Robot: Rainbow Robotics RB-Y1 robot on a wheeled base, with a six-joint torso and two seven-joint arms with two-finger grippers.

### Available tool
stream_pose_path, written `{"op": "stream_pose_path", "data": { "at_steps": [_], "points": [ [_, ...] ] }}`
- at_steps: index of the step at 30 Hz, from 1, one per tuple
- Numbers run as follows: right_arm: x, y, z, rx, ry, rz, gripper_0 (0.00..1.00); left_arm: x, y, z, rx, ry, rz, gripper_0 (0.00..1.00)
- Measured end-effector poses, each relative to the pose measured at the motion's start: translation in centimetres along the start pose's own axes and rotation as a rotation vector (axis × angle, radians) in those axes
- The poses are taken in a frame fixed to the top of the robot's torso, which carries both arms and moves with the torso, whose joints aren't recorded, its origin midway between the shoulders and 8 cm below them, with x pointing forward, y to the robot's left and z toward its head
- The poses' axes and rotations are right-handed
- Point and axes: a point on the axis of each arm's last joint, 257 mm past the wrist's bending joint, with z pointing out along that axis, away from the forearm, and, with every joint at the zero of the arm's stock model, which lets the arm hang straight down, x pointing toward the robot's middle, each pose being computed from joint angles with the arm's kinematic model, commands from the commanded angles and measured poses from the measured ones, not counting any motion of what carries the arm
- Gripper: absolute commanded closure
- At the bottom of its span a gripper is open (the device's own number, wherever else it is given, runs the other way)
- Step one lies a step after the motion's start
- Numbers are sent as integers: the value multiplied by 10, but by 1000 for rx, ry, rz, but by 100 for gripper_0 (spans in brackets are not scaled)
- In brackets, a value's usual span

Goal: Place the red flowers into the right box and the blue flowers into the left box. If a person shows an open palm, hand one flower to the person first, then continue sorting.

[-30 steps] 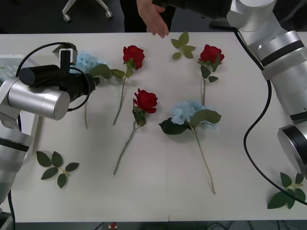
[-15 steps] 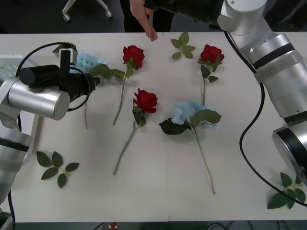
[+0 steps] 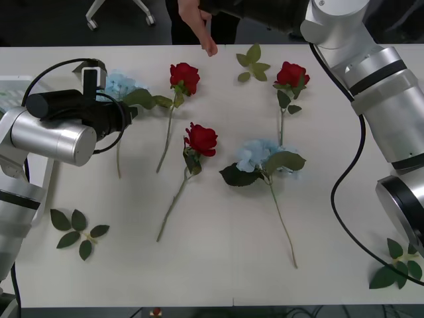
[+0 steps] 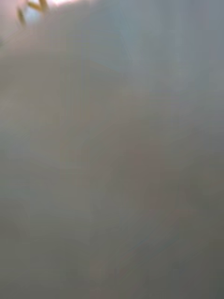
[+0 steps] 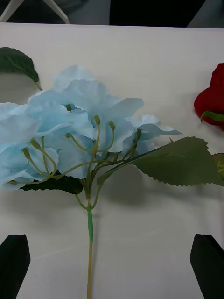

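A white table [image 3: 218, 265] is seen, with flowers scattered on it. A pale blue flower [image 5: 70, 126] lies at the ten o'clock part of the table; the left gripper [image 5: 112, 266] is held over its green stem [image 5: 89, 252] with its black fingers [image 5: 14, 266] spread wide to either side, nothing being gripped. Three red roses are laid out: one [image 3: 184, 76] at twelve o'clock, one [image 3: 201, 139] near the centre, one [image 3: 291, 74] at one o'clock. A second blue flower [image 3: 262, 158] lies just right of centre. Loose leaf sprigs [image 3: 76, 232] are scattered at the edges. A person's hand [image 3: 199, 23] hangs at the far edge. The right arm [image 3: 371, 73] reaches past that edge; whether its gripper is open cannot be told. No writing can be read.
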Motion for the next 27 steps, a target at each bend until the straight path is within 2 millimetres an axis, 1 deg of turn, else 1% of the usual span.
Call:
{"op": "stream_pose_path", "data": {
  "at_steps": [3,9,19,21,23,24,27],
  "points": [
    [-1,6,0,-22,-5,20,0,0,0,0,0,0,0,0],
    [-7,8,0,-33,-26,55,0,0,0,0,0,0,0,0],
    [-11,11,-1,-46,-40,81,0,0,0,0,0,0,0,0],
    [-7,17,-2,-74,-25,78,0,0,0,0,0,0,0,0],
    [-3,19,-5,-92,-5,67,0,0,0,0,0,0,0,0],
    [3,19,-8,-100,17,48,0,0,0,0,0,0,0,0],
    [28,15,-20,-120,123,-6,0,0,0,0,0,0,0,0]
  ]
}}
